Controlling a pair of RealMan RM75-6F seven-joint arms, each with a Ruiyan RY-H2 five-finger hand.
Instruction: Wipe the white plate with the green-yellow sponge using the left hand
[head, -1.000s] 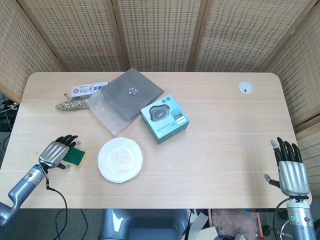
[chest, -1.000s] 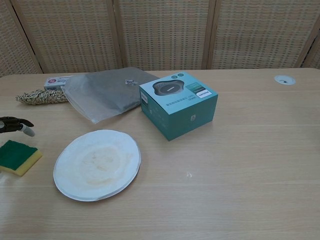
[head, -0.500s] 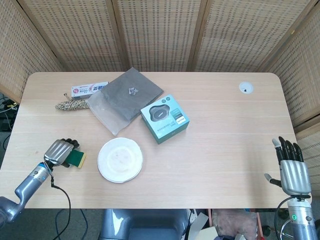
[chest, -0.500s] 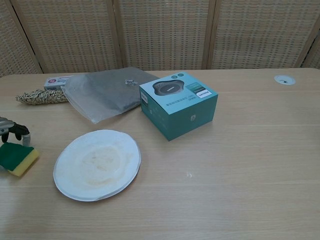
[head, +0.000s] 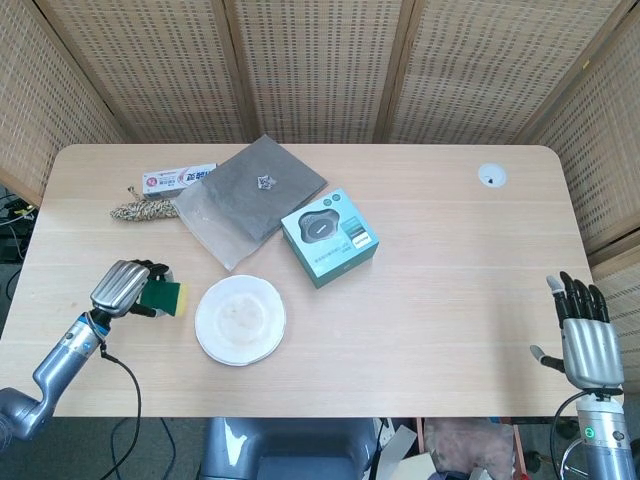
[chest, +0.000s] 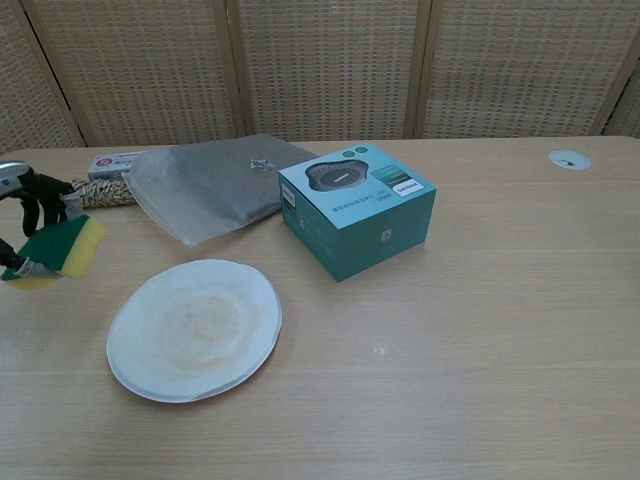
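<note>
The white plate (head: 240, 319) (chest: 194, 327) lies on the table near its front edge, left of centre. My left hand (head: 125, 287) (chest: 30, 205) grips the green-yellow sponge (head: 164, 296) (chest: 62, 246) and holds it in the air, just left of the plate and clear of it. In the chest view the sponge hangs tilted, green face toward the camera. My right hand (head: 585, 338) stands off the table's right front corner, fingers spread and holding nothing. The chest view does not show it.
A teal box (head: 329, 237) (chest: 357, 208) stands behind the plate to the right. A grey pouch (head: 247, 196) (chest: 208, 183), a toothpaste box (head: 178, 180) (chest: 110, 161) and a straw bundle (head: 140, 210) (chest: 98, 193) lie at the back left. A round grommet (head: 491, 176) (chest: 569, 159) sits far right.
My left hand closed on the sponge, lifted it off the table and carried it up and right toward the plate. The right hand hardly moved.
</note>
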